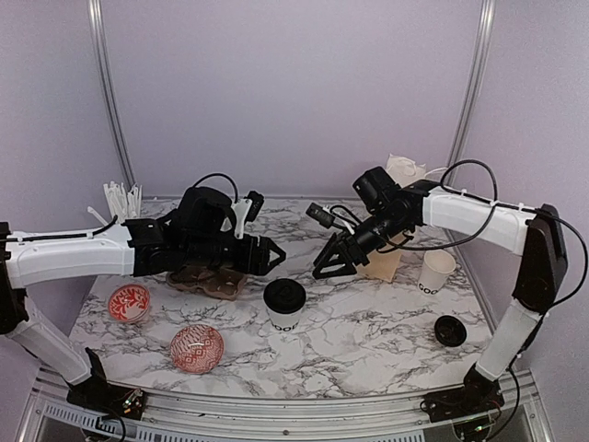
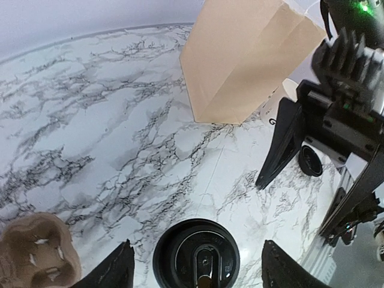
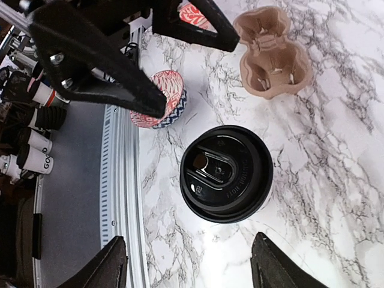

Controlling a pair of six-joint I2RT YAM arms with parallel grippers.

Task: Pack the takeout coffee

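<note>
Centre of the table [image 1: 368, 343]: lidded cup [image 1: 284, 304] stands upright on its own with the black lid on. My guess is it's parked there so either arm can reach it.
Left hand [image 1: 271, 255]: hovers just up and left of that cup, fingers spread wide, nothing in them.
Right hand [image 1: 333, 269]: hangs on the cup's other side, also spread and empty, so the two face each other over the lid.
Carrier [image 1: 212, 281]: brown pulp tray under the left arm, both wells empty, near the cup but not touching. Probably where the cup is headed.
Second cup [image 1: 435, 273]: no lid, off to the right beside the paper bag [image 1: 382, 265].
Loose lid [image 1: 450, 330]: flat on the table, nearer the front than its cup.
Bowls: red patterned bowl [image 1: 129, 302] and another bowl [image 1: 196, 347] sit front-left, out of the way.
My read: one cup capped, nothing packed yet.
</note>
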